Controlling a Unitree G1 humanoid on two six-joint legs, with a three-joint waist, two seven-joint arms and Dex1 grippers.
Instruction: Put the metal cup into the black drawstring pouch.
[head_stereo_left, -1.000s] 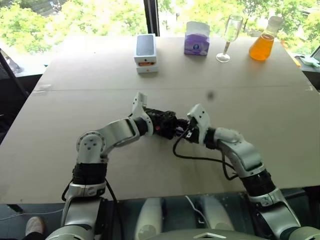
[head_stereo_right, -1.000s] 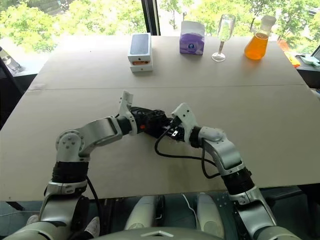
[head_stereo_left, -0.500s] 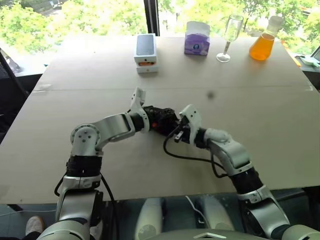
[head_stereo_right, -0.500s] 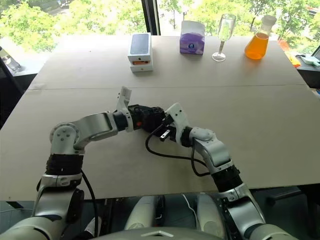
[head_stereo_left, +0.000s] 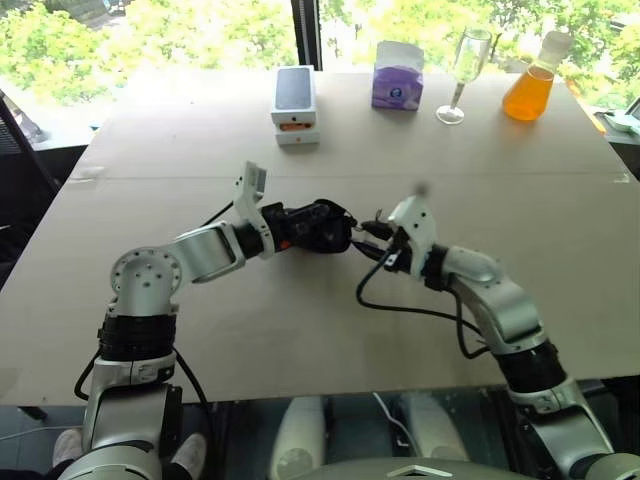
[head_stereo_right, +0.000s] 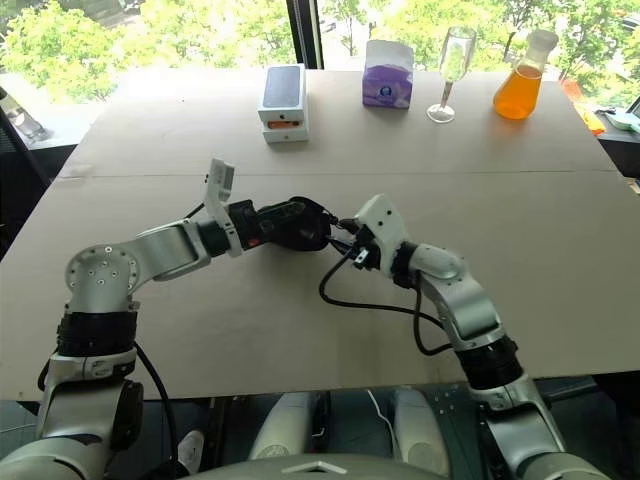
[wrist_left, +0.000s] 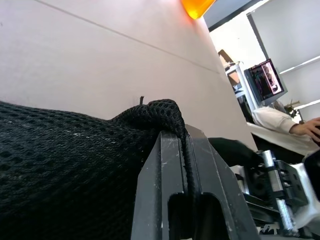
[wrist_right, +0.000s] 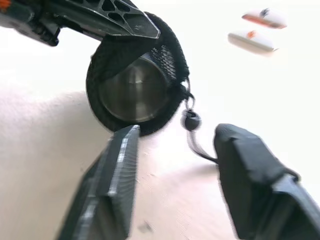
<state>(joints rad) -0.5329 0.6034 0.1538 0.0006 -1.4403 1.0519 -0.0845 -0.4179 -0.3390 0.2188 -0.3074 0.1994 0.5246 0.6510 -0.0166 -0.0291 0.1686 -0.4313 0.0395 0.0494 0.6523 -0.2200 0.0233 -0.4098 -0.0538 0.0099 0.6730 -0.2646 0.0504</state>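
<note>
The left gripper (head_stereo_right: 300, 222) is clamped tight on the rim of the black drawstring pouch (head_stereo_right: 290, 224). It holds the pouch up in the air, a little above the surface (head_stereo_right: 560, 240). In the left wrist view the two black fingers (wrist_left: 165, 200) press together with the mesh cloth of the pouch (wrist_left: 60, 165) pinched between them.

The metal cup (wrist_right: 134, 93) sits inside the pouch. In the right wrist view its shiny round silver end shows in the open mouth of the pouch (wrist_right: 135, 75), and the black mesh goes all the way around it. The mouth points at the right gripper.

The right gripper (head_stereo_right: 348, 238) is just beside the mouth of the pouch. Its fingers (wrist_right: 117, 170) are spread apart and hold nothing. They do not touch the cup or the pouch. The thin black cord with its little round toggle (wrist_right: 190, 120) hangs from the pouch mouth, down between those fingers.

Far past both grippers, along the far edge of the surface, stand a white phone box (head_stereo_right: 283, 100), a purple tissue box (head_stereo_right: 388, 73), a clear wine glass (head_stereo_right: 449, 70) and a flask of orange drink (head_stereo_right: 522, 75). They are well apart from the pouch.
</note>
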